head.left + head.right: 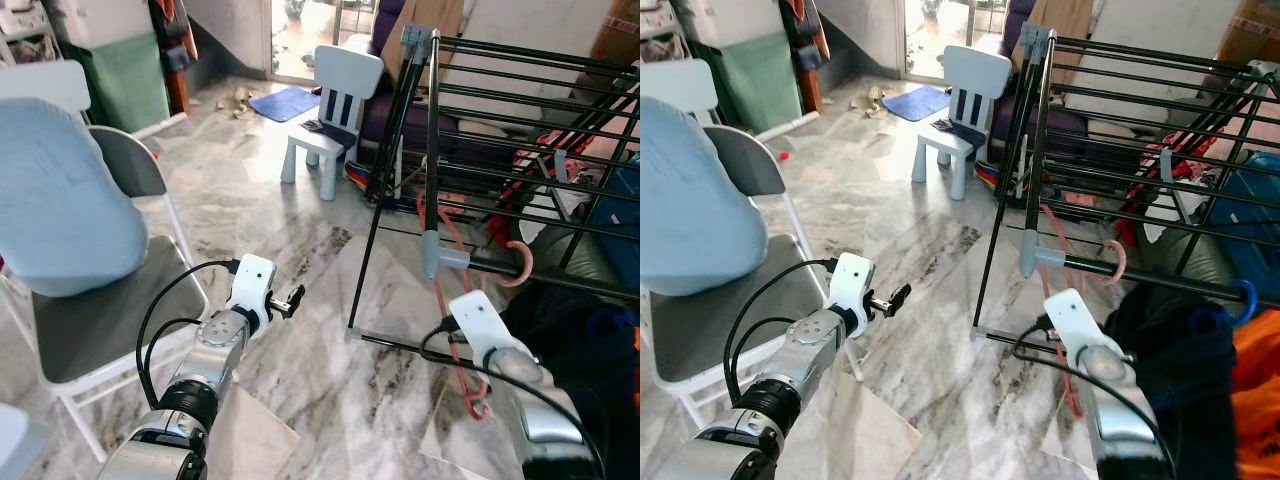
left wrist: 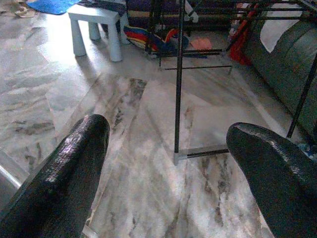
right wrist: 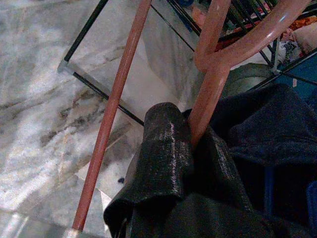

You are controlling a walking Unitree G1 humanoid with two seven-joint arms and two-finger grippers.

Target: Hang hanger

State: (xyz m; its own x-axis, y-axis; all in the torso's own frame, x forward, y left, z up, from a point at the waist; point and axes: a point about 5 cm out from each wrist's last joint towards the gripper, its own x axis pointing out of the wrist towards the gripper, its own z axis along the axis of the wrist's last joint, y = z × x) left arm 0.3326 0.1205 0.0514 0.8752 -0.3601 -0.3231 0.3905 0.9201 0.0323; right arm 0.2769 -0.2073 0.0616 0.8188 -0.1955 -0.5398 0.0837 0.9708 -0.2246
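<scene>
A salmon-pink hanger (image 1: 446, 236) hangs slanted at the near corner of the black drying rack (image 1: 432, 150). Its hook (image 1: 521, 268) curls around a low black rail (image 1: 575, 288), and its lower bar reaches down toward the floor (image 1: 470, 398). My right gripper (image 3: 190, 139) is shut on the hanger's neck (image 3: 213, 94), just below the hook, with dark clothing right beside it. My left gripper (image 1: 295, 297) is held out over the marble floor, left of the rack, open with nothing between its fingers (image 2: 74, 163).
A folding chair (image 1: 100, 320) with a blue cushion (image 1: 60, 200) stands close on my left. A small white child's chair (image 1: 335, 110) is beyond the rack's corner. Dark clothes (image 1: 585, 330) pile up at the right, and the rack's foot bar (image 2: 208, 152) lies on the floor.
</scene>
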